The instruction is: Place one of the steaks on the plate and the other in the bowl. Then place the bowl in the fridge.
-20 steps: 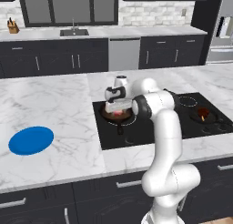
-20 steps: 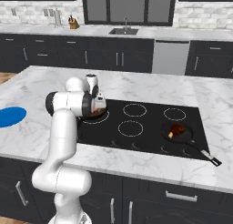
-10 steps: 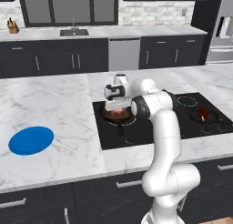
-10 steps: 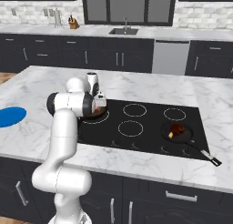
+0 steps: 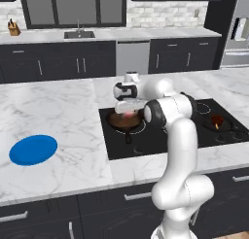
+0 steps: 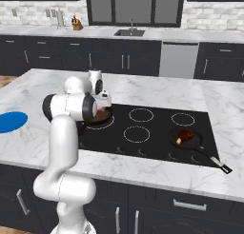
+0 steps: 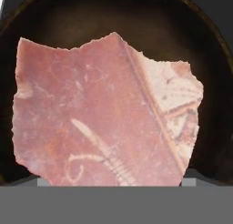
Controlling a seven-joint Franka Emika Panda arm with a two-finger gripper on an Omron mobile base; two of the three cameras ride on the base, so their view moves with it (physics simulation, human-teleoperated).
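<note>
While the gripper [image 5: 127,108] holds the steak [image 7: 102,114] just above the left pan [image 5: 125,121], keep hold, then lift it clear before carrying to the plate [image 5: 33,149].

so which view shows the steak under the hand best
The hand view: the steak appears large, pink above a dark skillet. The left base view shows a pink sliver below the hand; in the right base view a bit of pink shows there too.

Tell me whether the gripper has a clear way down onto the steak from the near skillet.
It needs none: the steak is already gripped. The gripper holds the steak between its fingers, just above its skillet; the hand view shows nothing lying across the meat, and the fingertips flank it.
</note>
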